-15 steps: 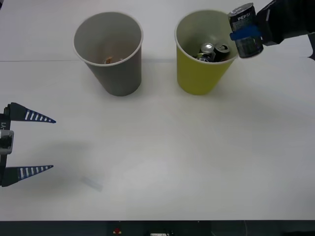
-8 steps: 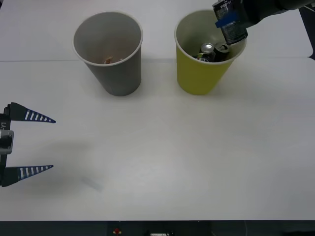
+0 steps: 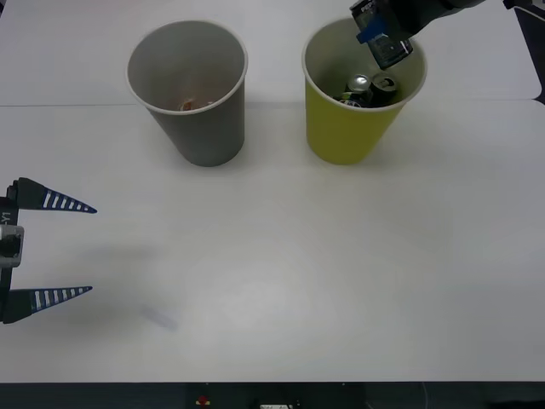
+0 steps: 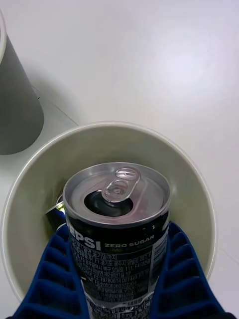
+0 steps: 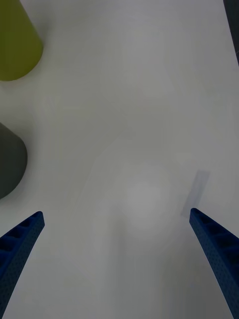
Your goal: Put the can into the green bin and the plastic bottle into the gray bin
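Holding the can [image 3: 381, 38] tilted over the green bin's [image 3: 351, 128] far-right rim | right gripper [image 4: 119, 279] pinching it | left gripper [image 3: 51, 249] spread, idle near left | risk: released off-centre, can clips rim, tips bin | gray bin [image 3: 200, 128] left

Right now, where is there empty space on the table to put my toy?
The wide white stretch in front of the gray bin and green bin is bare. Crowded: the green bin's mouth, where the right end effector holds the can.
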### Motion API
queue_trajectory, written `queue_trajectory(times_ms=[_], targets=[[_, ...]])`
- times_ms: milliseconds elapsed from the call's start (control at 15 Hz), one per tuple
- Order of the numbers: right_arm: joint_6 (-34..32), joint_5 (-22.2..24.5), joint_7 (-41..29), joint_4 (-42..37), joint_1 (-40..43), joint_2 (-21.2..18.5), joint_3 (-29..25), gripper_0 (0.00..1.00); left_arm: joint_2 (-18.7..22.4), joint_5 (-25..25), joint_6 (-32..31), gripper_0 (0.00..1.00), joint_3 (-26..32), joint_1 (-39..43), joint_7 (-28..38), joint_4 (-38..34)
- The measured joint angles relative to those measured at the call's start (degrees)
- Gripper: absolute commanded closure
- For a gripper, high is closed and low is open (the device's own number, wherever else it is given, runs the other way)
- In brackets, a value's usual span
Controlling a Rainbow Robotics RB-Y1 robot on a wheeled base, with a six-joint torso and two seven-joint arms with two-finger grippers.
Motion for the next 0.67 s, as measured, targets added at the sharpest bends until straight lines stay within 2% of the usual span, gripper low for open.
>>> queue_trajectory(times_ms=[67,133,467,667], targets=[[0.1,0.0,0.8,0.0,0.0,0.0,0.0,0.02,0.0,0.0,0.0,0.0,0.0,0.0,0.0,0.0],[0.1,0.0,1.6,0.0,-0.1,0.0,0.0,0.0,0.0,0.0,0.0,0.0,0.0,0.0,0.0,0.0],[-0.9,-1.7,2.2,-0.2,0.0,-0.1,-0.7,0.0,0.0,0.0,0.0,0.0,0.0,0.0,0.0,0.0],[-1.5,-5.5,4.4,-3.0,1.5,-0.5,-4.8,0.0,0.0,0.0,0.0,0.0,0.0,0.0,0.0,0.0]])
